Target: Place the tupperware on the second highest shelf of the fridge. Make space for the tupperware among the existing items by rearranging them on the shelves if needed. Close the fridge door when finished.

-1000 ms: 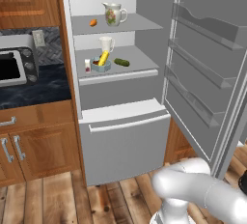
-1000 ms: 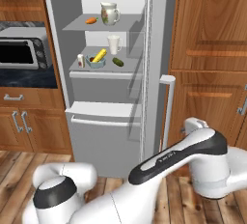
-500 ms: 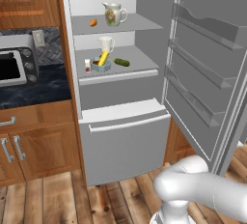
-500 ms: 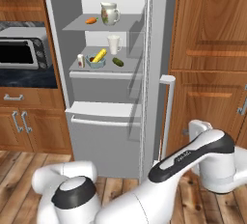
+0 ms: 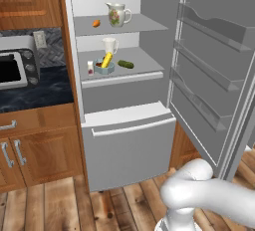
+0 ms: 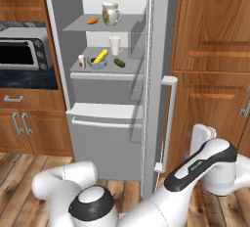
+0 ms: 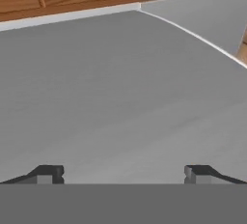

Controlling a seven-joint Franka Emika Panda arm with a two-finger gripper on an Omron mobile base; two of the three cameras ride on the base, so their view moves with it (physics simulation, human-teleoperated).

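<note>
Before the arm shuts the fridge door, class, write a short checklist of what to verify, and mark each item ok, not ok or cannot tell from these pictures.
1. Tupperware on the second shelf: ok.
2. Items clear of the shelf's front edge: ok; cucumber and bottle sit back.
3. Door open, swing path clear: ok.
4. Gripper open, holding nothing: ok.
5. Gripper against the door's outer face: cannot tell.

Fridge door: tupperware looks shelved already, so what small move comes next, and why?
Probably press the open gripper forward to swing the fridge door shut: the tupperware sits on the second highest shelf, the door stands open, and grey panel faces the fingertips.
</note>
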